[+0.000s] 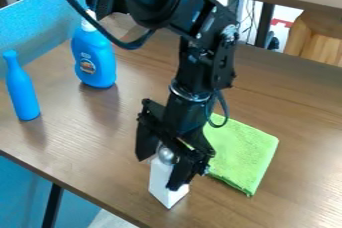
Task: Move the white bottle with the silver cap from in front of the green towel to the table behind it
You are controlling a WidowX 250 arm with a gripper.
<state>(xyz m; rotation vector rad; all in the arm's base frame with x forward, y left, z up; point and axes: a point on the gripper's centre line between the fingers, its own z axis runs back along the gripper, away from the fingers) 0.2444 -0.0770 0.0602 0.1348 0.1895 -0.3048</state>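
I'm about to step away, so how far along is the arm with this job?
Done, it seems: the gripper is already down at the white block. In hand: that block and the silver ball at its top; I can't tell whether either is gripped. Probably left: any move of the block, which stands on the brown table beside the green cloth.

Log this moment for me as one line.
gripper: at white block, hold unclear | green cloth: flat, beside gripper | big blue bottle, slim blue bottle: upright, view's left
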